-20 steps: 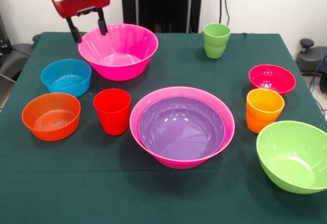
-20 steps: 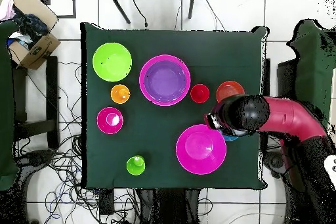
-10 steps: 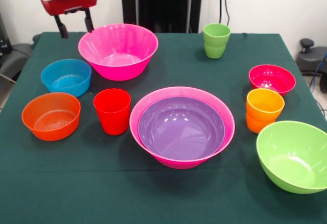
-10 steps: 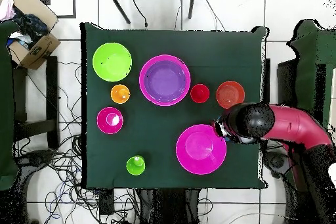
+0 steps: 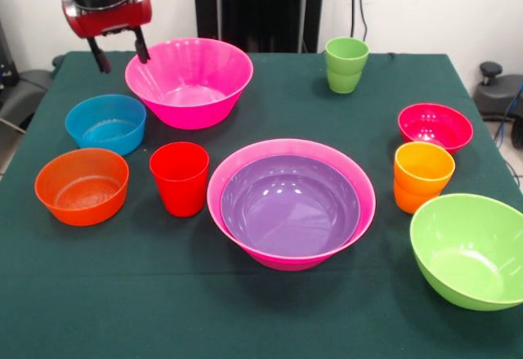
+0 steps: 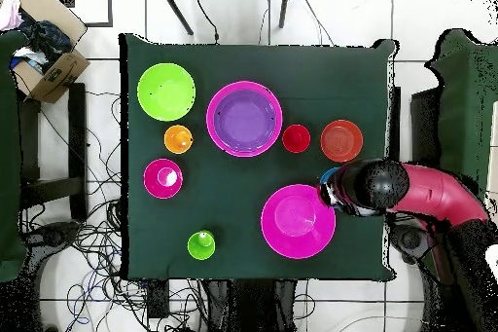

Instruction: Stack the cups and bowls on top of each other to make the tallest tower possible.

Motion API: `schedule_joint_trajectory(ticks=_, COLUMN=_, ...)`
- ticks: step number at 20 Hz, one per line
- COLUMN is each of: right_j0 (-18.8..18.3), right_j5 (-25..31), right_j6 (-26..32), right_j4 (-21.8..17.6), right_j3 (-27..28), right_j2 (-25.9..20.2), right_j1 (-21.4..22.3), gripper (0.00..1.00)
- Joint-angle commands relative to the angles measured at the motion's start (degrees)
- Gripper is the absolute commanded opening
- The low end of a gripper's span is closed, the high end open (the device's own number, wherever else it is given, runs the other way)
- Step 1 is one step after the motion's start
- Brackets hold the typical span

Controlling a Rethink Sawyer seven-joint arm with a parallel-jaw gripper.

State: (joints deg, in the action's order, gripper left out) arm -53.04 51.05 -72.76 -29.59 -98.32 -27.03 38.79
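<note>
Front view: jaws apart and empty on the gripper (image 5: 119,52), raised beside the loose pink bowl (image 5: 189,81). Tower (image 5: 291,202) was begun mid-bench: purple nested in pink.

Overhead view: gripper hidden under the arm (image 6: 389,188). A descent onto a bowl rim was judged next.
</note>
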Motion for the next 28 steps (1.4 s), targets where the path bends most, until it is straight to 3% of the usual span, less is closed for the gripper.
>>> schedule_joint_trajectory(ticks=1, right_j0=0.4, right_j5=-3.2, right_j6=-5.8, right_j4=3.2, right_j3=-1.5, right_j2=0.4, right_j1=-6.0, gripper=1.00)
schedule_joint_trajectory(ticks=7, right_j0=0.5, right_j5=-2.0, right_j6=-4.4, right_j4=4.6, right_j3=-1.4, right_j2=0.6, right_j1=-5.8, gripper=1.00)
schedule_joint_trajectory(ticks=16, right_j0=1.2, right_j5=-1.3, right_j6=-3.6, right_j4=3.8, right_j3=0.8, right_j2=1.2, right_j1=-6.1, gripper=1.00)
schedule_joint_trajectory(ticks=28, right_j0=1.8, right_j5=2.1, right_j6=-2.1, right_j4=2.3, right_j3=1.6, right_j2=2.5, right_j1=-3.2, gripper=1.00)
